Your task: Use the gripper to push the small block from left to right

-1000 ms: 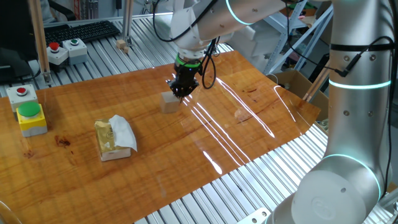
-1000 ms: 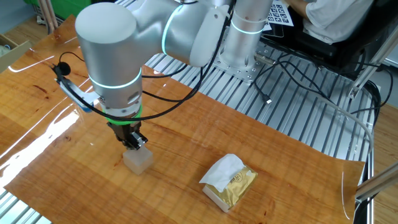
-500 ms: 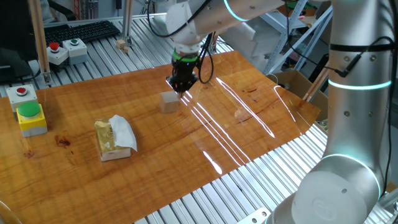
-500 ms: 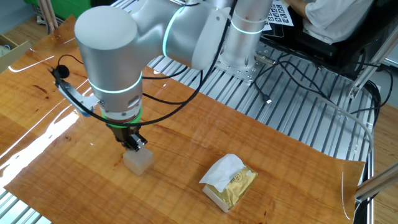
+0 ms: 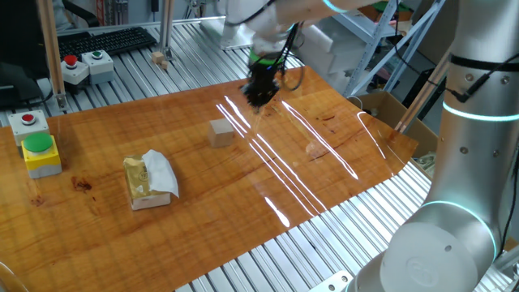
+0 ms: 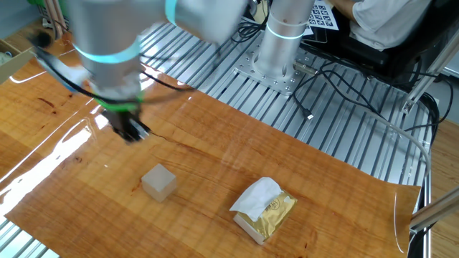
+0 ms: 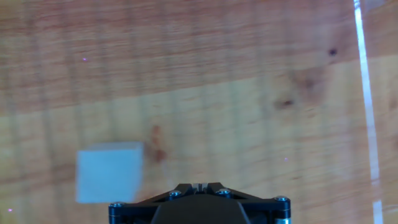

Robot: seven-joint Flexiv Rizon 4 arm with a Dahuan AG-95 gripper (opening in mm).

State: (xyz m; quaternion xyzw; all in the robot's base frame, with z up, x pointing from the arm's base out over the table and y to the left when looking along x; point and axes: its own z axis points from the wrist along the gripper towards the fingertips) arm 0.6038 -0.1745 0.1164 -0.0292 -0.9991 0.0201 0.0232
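Note:
The small block (image 5: 220, 132) is a pale beige cube standing alone on the wooden table top; it also shows in the other fixed view (image 6: 158, 181) and at the lower left of the hand view (image 7: 109, 174). My gripper (image 5: 261, 92) is raised above the table, up and to the right of the block, clear of it. In the other fixed view the gripper (image 6: 132, 131) is blurred, up and left of the block. In the hand view the gripper (image 7: 199, 186) has its fingers closed together with nothing between them.
A yellowish box with white tissue (image 5: 148, 180) lies left of the block, but right of it in the other fixed view (image 6: 264, 207). Button boxes (image 5: 39, 152) (image 5: 87, 65), two tiny tan cubes (image 5: 159, 57) and a keyboard (image 5: 105, 40) sit at the left and back. The arm's base (image 6: 280, 43) stands at the front right.
The gripper has lifted off beside the block and moved up and away to the right, fast enough to blur. The block has stayed where it was.

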